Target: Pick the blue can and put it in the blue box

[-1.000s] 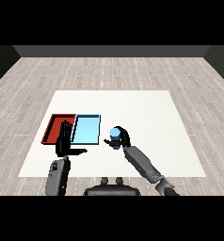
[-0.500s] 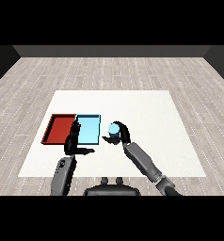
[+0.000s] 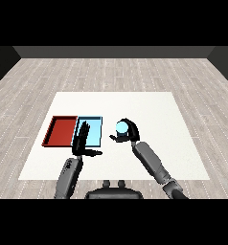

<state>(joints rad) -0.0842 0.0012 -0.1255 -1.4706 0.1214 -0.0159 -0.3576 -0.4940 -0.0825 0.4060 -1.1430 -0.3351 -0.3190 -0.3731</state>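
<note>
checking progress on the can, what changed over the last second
The right robot hand, curled round the blue can, carried it slightly right, away from the blue tray. The left robot hand shifted right, fingers straight, over that tray's near edge. Both trays, red tray included, stayed put.

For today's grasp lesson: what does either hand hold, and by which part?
The right hand curls round the blue can's side; the left hand holds nothing.

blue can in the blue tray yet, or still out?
Out. The blue can is held in the curled right hand, to the right of the light blue tray, not over it.
</note>
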